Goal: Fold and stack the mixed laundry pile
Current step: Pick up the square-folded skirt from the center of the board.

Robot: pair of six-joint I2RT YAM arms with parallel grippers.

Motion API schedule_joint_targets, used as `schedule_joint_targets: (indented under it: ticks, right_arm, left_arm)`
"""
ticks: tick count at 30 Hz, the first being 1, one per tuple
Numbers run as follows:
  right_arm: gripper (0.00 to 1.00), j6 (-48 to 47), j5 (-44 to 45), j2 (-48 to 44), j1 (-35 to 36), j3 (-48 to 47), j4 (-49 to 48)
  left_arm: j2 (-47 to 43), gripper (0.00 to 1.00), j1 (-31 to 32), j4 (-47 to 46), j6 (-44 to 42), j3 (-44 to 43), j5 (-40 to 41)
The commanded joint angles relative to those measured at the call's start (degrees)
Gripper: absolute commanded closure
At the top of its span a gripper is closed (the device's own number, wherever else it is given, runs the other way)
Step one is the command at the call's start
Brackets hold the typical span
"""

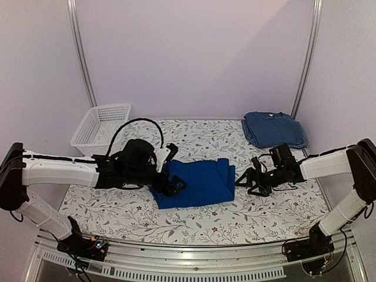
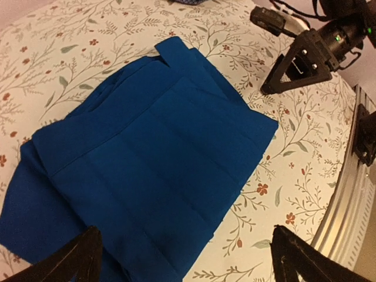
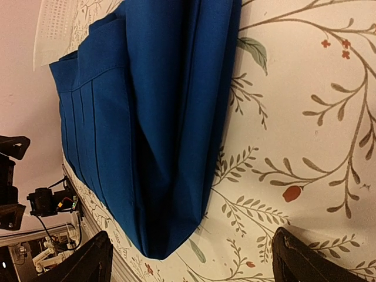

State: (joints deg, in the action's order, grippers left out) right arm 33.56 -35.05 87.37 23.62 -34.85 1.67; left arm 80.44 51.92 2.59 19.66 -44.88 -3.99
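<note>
At the far-left corner of the bench [image 1: 194, 220]: a white mesh basket [image 1: 100, 126], standing on the flowered cloth.

Left arm [image 1: 59, 167]: stretched low and nearly level from the left edge toward the middle, wrist bent down. Left end effector [image 1: 171, 187] sits over the left end of the blue garment [image 1: 200, 181]. In the left wrist view the fingers [image 2: 82, 258] stand wide apart above the fabric and hold nothing.

Blue garment, bench centre: bright royal blue, folded into a rough rectangle and lying flat. Several parallel creases run across the top layer. Layer edges show stepped along the near-left side, and a narrow strip stands up at the right end.

Right arm [image 1: 329, 161]: reaches in from the right edge, forearm sloping down, wrist low. Right end effector [image 1: 245, 180] is just beside the garment's right end, not touching it. In the right wrist view its fingers [image 3: 94, 258] are spread wide, with cloth-covered bench and a large part of the garment below them.

Far right, rear: a folded stack [image 1: 273, 129] of duller blue clothing, close behind the right arm's wrist. A neckline shows on the top piece.
</note>
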Motion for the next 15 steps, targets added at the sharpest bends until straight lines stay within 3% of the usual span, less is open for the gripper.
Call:
schedule_joint_targets:
  ticks: [1, 7, 15]
  right_arm:
    - [0.07, 2.86, -2.27, -0.36, 0.07, 0.04, -3.80]
    - [0.07, 4.29, -3.37, 0.40, 0.03, 0.55, -4.85]
    - [0.06, 5.55, -4.58, 1.46, 0.03, 1.36, -5.98]
  left_arm:
    - [8.35, 0.00, 6.70, 0.95, -16.23, -6.75, 8.27]
    - [21.27, 0.14, 11.54, 0.76, -28.20, -16.77, 8.45]
    - [32.61, 0.28, 14.27, 1.42, -34.38, -23.98, 5.87]
